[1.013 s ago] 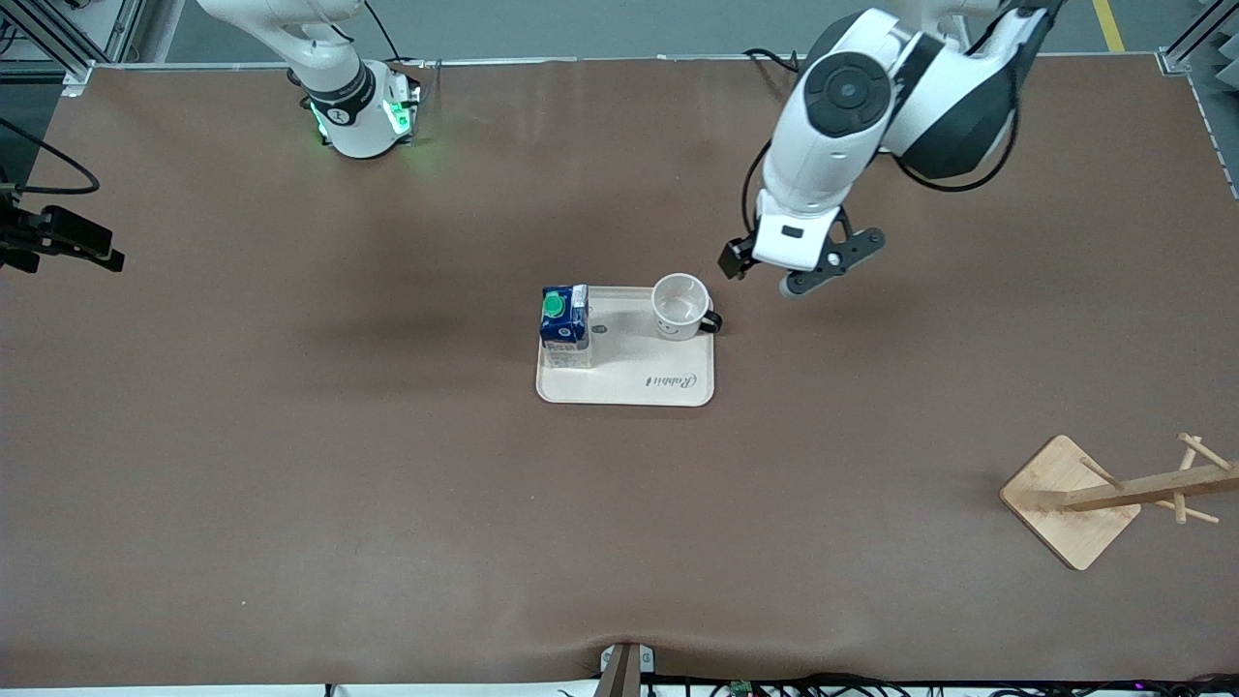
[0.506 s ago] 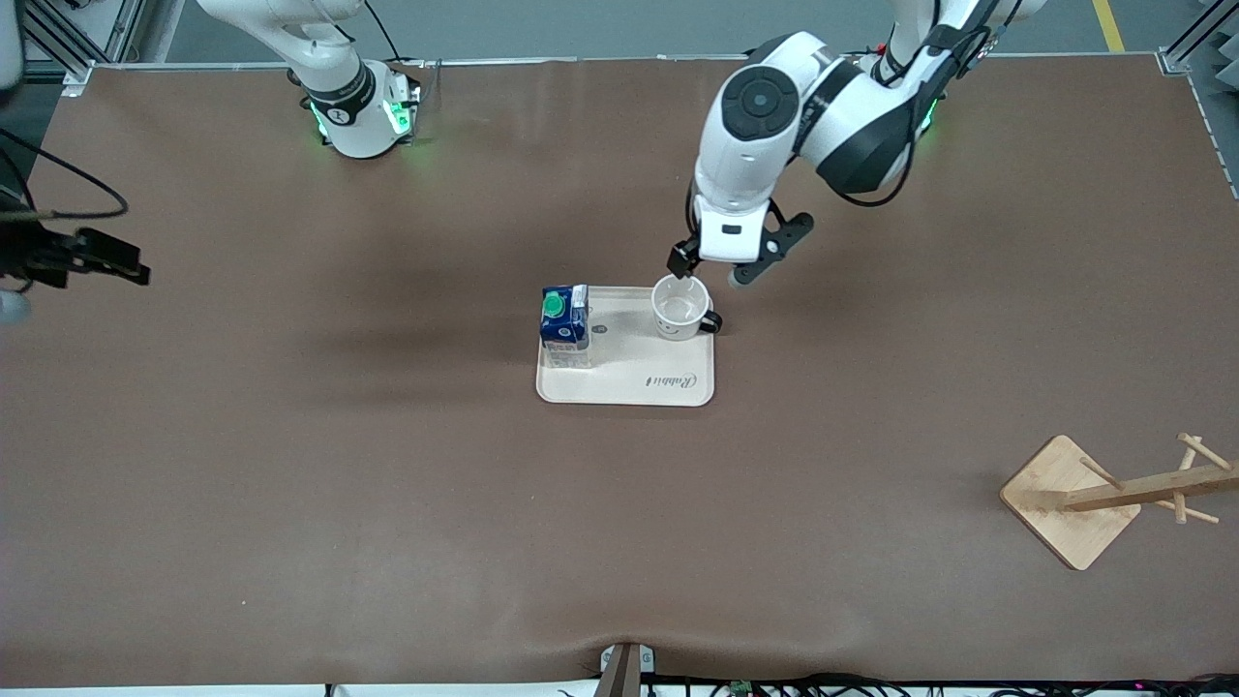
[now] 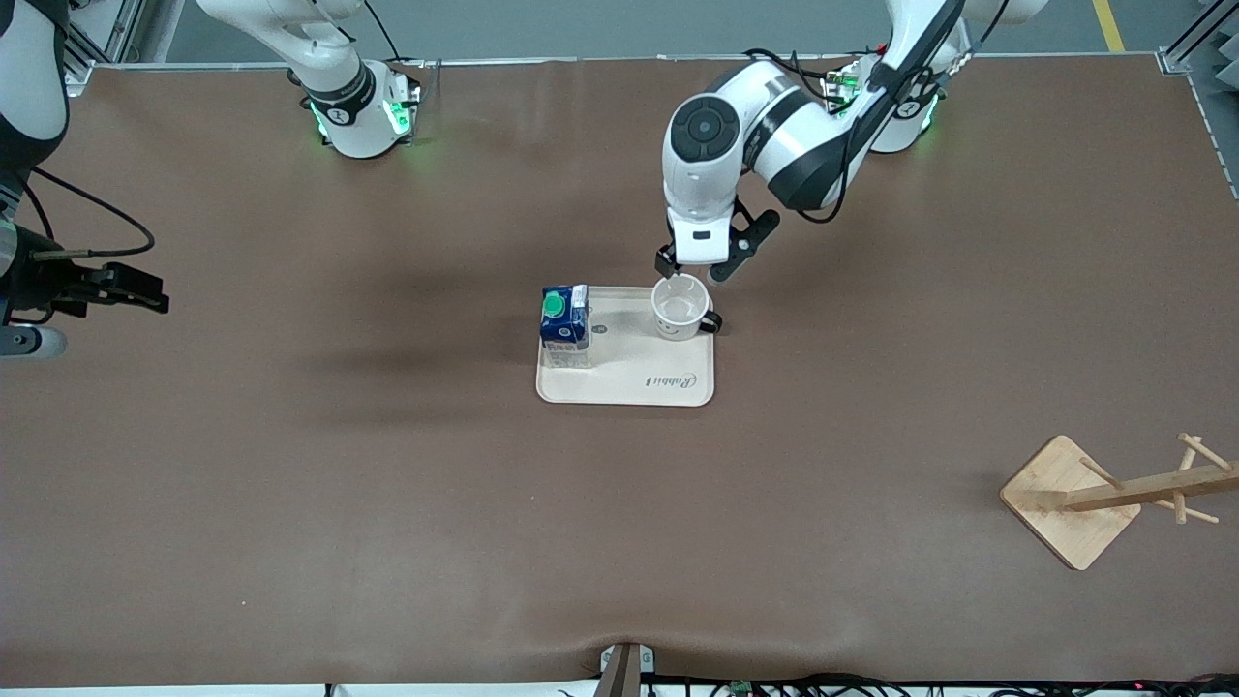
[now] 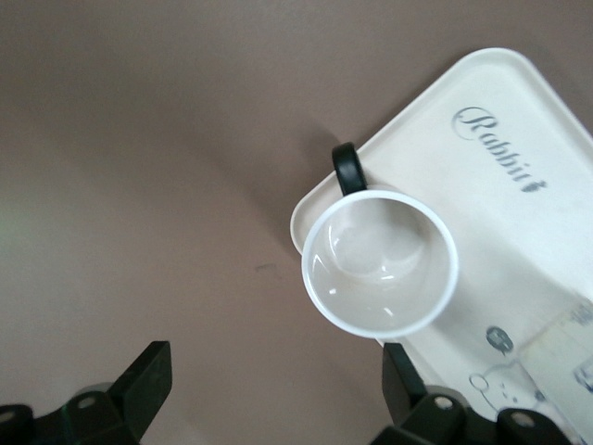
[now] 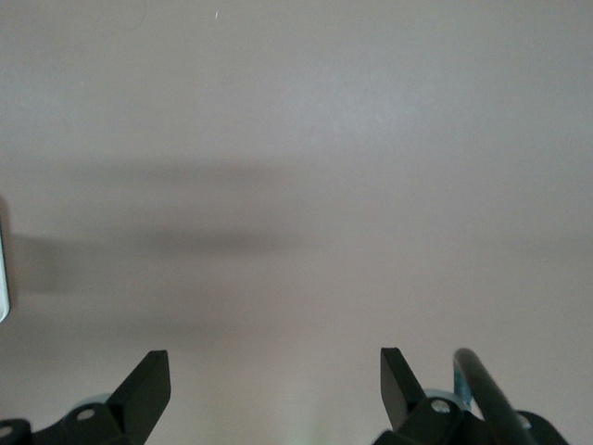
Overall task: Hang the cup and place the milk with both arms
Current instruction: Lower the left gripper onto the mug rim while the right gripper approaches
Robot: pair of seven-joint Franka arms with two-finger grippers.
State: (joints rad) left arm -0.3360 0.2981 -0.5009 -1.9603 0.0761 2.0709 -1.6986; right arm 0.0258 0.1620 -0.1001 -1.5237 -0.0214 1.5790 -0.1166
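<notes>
Two white jointed arms are seen at the brown table (image 3: pixel 290 503), and the sweep begins at the right arm's end. The right gripper (image 3: pixel 106 288), black and two-fingered, is held over bare tabletop well apart from everything else, its fingers (image 5: pixel 148 385) spread wide with nothing between them. Toward the middle, a cream rectangular tray with rounded corners and a script logo (image 3: pixel 629 382) is laid flat on the table. On it, the small dark-blue gable-top milk carton with a round green cap (image 3: pixel 564 324) is stood upright at the corner toward the right arm's end and farther from the front camera. Beside it on the same tray, toward the left arm's end, the small white cup with a thin black loop handle (image 3: pixel 681 307) is set upright, mouth up, its handle pointed out over the tray's edge. The left gripper (image 3: pixel 705 266) is held just above the cup's rim, fingers (image 4: pixel 148 385) spread apart, nothing pinched; contact with the cup cannot be told. Well apart, near the left arm's end and nearer the camera, a light wooden cup rack with a square base and pegs (image 3: pixel 1103 499) is stood.
</notes>
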